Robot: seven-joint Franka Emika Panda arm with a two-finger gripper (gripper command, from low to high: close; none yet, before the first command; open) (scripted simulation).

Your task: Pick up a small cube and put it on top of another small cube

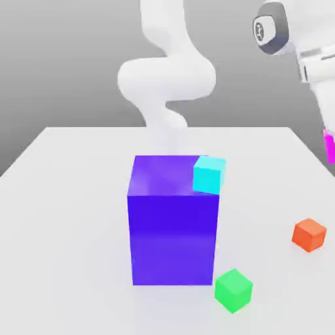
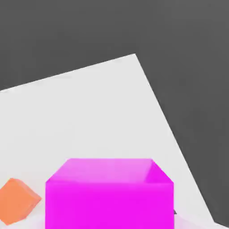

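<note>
The small cube, magenta-pink and glossy, hangs well above the table at the exterior view's right edge, just under the white hand. My gripper is shut on it. In the hand view the same small cube looms close, with the table far below it. A small cyan cube rests on the big blue-purple block, at the block's top corner on the exterior view's right. The held cube is to the right of the cyan cube and slightly higher.
An orange cube lies on the white table below the held cube and also appears in the hand view. A green cube sits by the block's front right corner. The arm's white links rise behind the block.
</note>
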